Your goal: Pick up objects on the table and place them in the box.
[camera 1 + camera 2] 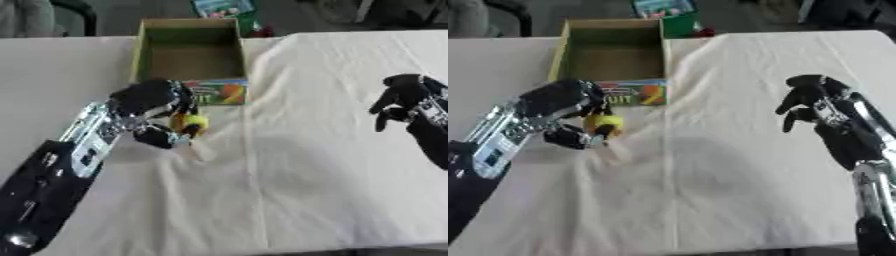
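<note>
An open cardboard box (188, 27) stands at the far middle of the table, its printed front wall upright and facing me. My left hand (150, 102) hovers just in front of that wall, fingers and thumb curled round a small yellow object (190, 122) with an orange patch. The inside of the box looks bare. My right hand (811, 102) hangs over the right side of the table with fingers relaxed and drooping, holding nothing.
A white cloth (332, 165) with a long crease covers the table. Beyond the far edge, coloured items (223, 7) lie on the floor behind the box.
</note>
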